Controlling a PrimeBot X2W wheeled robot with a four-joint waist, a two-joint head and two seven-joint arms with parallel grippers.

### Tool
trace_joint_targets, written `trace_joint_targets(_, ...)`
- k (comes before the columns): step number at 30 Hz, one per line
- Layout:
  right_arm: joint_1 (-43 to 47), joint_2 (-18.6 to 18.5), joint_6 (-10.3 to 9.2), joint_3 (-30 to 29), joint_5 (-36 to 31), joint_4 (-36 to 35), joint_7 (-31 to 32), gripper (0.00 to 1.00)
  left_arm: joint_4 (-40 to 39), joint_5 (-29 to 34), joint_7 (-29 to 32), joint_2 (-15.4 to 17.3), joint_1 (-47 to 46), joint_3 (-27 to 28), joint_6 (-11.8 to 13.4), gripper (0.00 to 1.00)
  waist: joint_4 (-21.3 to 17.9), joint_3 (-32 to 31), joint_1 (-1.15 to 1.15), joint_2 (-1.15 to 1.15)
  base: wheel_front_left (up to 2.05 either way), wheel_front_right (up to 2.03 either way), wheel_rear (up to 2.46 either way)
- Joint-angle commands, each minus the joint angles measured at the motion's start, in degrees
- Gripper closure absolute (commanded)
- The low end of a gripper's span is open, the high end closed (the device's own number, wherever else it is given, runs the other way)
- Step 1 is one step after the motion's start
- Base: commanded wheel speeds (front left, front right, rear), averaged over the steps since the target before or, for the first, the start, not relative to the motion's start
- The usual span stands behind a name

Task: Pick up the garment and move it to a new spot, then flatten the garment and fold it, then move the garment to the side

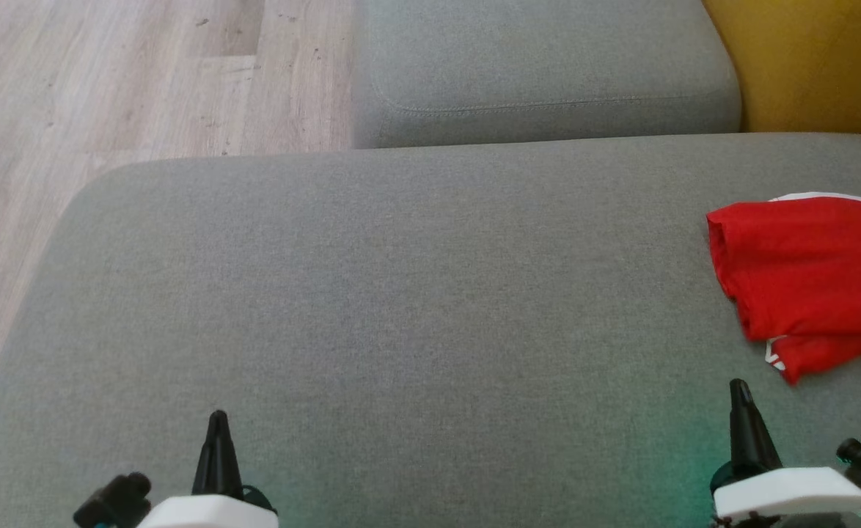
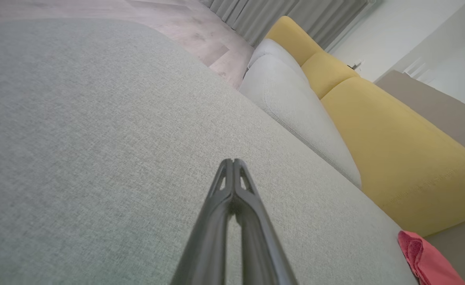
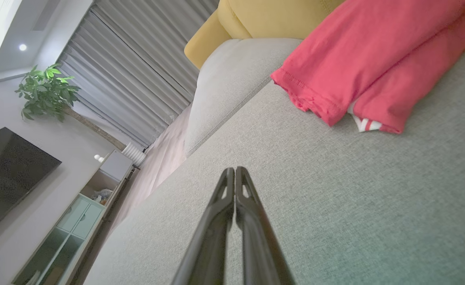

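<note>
A red garment (image 1: 812, 282) with white trim lies folded at the right edge of the grey sofa seat (image 1: 401, 308). The right wrist view shows the garment (image 3: 367, 63) ahead and to the right of my fingers, its hem and a striped white patch facing me. In the left wrist view a corner of the garment (image 2: 426, 259) peeks in at the lower right. My right gripper (image 1: 740, 389) is shut and empty, a little in front of the garment, apart from it. My left gripper (image 1: 218, 419) is shut and empty over bare seat at the lower left.
A second grey cushion (image 1: 540, 73) lies beyond the seat, with a yellow backrest (image 1: 812, 66) at the far right. Wooden floor (image 1: 108, 81) runs along the seat's left and far-left edges. In the right wrist view a plant (image 3: 46, 91), a TV (image 3: 10, 174) and a cabinet (image 3: 74, 221) stand farther off.
</note>
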Motion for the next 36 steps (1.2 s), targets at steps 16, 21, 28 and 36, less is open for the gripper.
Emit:
trace_joint_targets(16, -5.4, -0.6, -0.02, -1.4, 13.1, -1.8, 3.0, 1.00, -1.5, -13.0, 3.0, 0.8, -5.0, 5.0, -2.5, 1.00, -0.4, 0.8, -0.01, 0.00, 0.00, 0.00, 0.00)
trace_joint_targets(21, -6.2, -0.6, -0.03, -1.9, 17.0, -1.8, 4.0, 1.00, -1.5, -16.9, 3.9, 0.8, -5.6, 6.1, -3.2, 1.00, -0.5, 1.0, -0.01, 0.00, 0.00, 0.00, 0.00)
trace_joint_targets(28, -7.1, -0.5, -0.03, -2.6, 21.6, -1.8, 5.1, 1.00, -1.4, -21.6, 5.1, 0.8, -6.4, 7.3, -4.0, 1.00, -0.6, 1.3, -0.01, 0.00, 0.00, 0.00, 0.00)
trace_joint_targets(36, -8.2, -0.5, -0.03, -3.4, 26.9, -1.9, 6.4, 1.00, -1.4, -26.8, 6.4, 0.8, -7.2, 8.8, -4.9, 1.00, -0.8, 1.7, -0.01, 0.00, 0.00, 0.00, 0.00)
